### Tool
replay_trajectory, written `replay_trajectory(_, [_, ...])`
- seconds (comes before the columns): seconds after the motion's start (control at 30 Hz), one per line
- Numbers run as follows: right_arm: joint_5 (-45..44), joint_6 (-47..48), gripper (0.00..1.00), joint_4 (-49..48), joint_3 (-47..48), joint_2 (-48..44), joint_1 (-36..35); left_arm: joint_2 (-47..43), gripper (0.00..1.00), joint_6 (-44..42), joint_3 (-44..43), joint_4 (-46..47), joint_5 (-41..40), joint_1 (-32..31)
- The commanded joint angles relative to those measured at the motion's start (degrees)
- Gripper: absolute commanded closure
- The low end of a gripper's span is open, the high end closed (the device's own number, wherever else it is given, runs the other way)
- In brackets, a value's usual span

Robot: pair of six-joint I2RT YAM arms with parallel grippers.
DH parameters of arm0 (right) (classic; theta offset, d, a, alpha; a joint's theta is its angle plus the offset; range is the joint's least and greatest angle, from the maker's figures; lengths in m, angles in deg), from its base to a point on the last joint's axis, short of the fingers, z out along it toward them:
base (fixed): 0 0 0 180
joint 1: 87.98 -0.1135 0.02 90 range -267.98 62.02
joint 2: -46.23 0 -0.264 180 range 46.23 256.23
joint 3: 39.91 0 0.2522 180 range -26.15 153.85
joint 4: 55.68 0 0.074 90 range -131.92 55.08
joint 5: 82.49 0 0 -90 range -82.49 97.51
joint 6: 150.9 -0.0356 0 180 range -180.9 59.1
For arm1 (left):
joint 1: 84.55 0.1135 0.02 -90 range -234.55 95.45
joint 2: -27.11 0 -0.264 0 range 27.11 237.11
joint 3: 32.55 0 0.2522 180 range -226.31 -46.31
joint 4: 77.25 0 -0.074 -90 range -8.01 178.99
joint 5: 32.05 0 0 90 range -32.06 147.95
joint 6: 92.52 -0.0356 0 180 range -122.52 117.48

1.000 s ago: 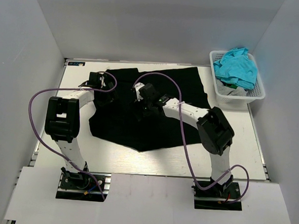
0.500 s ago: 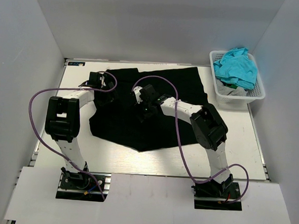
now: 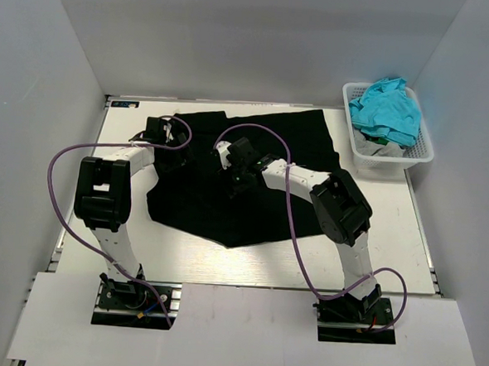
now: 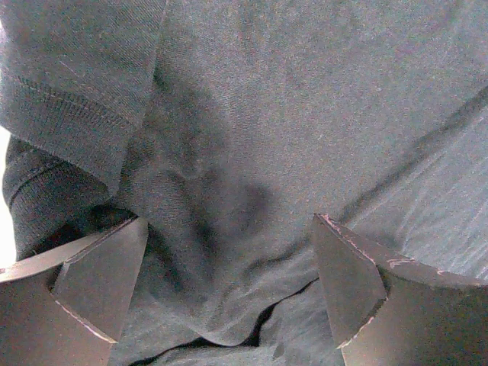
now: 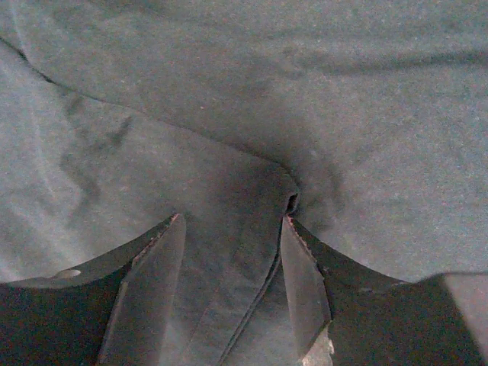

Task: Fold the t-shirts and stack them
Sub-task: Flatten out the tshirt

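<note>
I have the black t-shirt (image 3: 245, 179) spread, not yet folded, across the far middle of the tabletop (image 3: 248, 262), with both arms down on it. The left claw (image 4: 229, 267) sits at the shirt's left edge with its jaws wide apart, straddling a bunched hump of cloth beside a hemmed sleeve edge (image 4: 69, 114). The right claw (image 5: 229, 282) is near the shirt's centre, jaws apart around a raised crease (image 5: 286, 194). My worry is that closing here pinches two layers on the right, or only the loose hump on the left, so a lift drags the shirt crooked. More shirts wait in the white basket (image 3: 389, 159) at far right, a turquoise t-shirt (image 3: 388, 109) on top, well apart from this one.
</note>
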Motion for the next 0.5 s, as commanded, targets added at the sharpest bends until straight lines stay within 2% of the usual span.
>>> replay_trajectory(0.0, [-1.2, -0.3, 0.42, -1.4, 2.0, 1.0, 0.0, 2.0, 0.01, -1.1, -0.1, -0.4, 0.3, 0.0])
replay_trajectory(0.17, [-8.1, -0.4, 0.42, -1.3, 2.9, 2.3, -0.1, 2.0, 0.01, -1.1, -0.1, -0.4, 0.9, 0.0])
replay_trajectory(0.2, [-8.3, -0.5, 0.45, -1.2, 3.1, 2.3, 0.0, 2.0, 0.01, -1.1, -0.1, -0.4, 0.9, 0.0])
replay_trajectory(0.23, [-8.4, -0.6, 0.51, -1.3, 3.1, 2.4, 0.0, 2.0, 0.01, -1.1, -0.1, -0.4, 0.9, 0.0])
replay_trajectory(0.27, [-8.2, -0.7, 0.63, -1.4, 3.1, 2.3, 0.0, 2.0, 0.01, -1.1, -0.1, -0.4, 0.9, 0.0])
replay_trajectory(0.37, [-7.2, -1.0, 0.87, -1.6, 2.9, 1.1, -0.1, 2.0, 0.01, -1.1, -0.1, -0.4, 0.9, 0.0])
replay_trajectory(0.43, [-5.4, -1.1, 1.00, -1.7, 2.7, -0.3, -0.1, 2.0, 0.01, -1.1, -0.1, -0.4, 0.9, 0.0])
replay_trajectory(0.47, [-5.3, -1.0, 1.00, -1.7, 2.5, -0.6, -0.1, 2.0, 0.01, -1.1, -0.1, -0.4, 0.9, 0.0])
